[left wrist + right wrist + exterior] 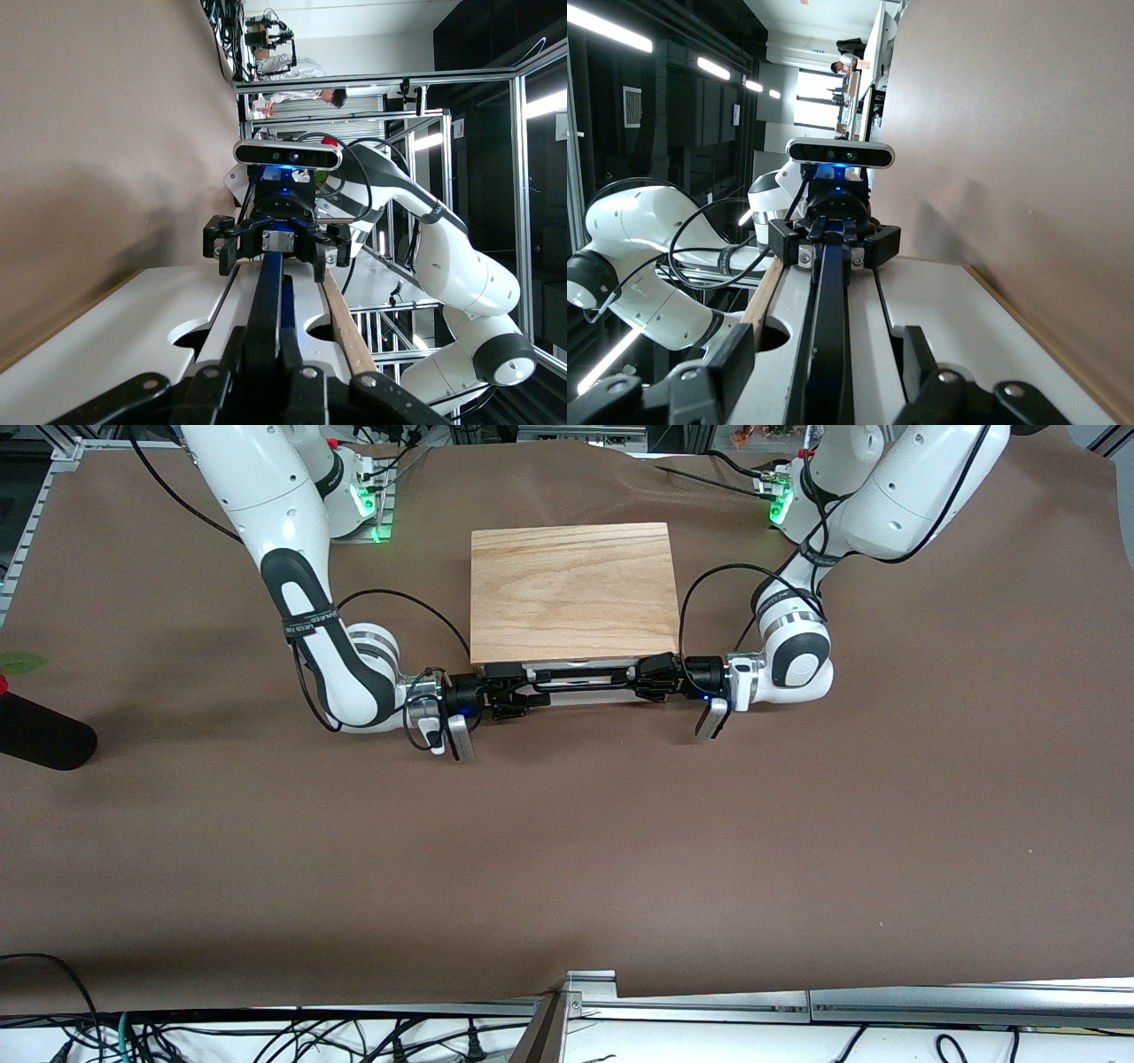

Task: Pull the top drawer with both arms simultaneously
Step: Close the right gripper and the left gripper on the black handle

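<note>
Front view: both hands (512, 693) (651, 676) clamp drawer handle (580, 681).

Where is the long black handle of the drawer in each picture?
Front view: the black handle runs along the top drawer's front, just under the wooden cabinet top, between the two tools.
Left wrist view: it runs up the middle toward the right tool.
Right wrist view: it runs up the middle toward the left tool.
Shared landmark: the drawer's white front.
</note>
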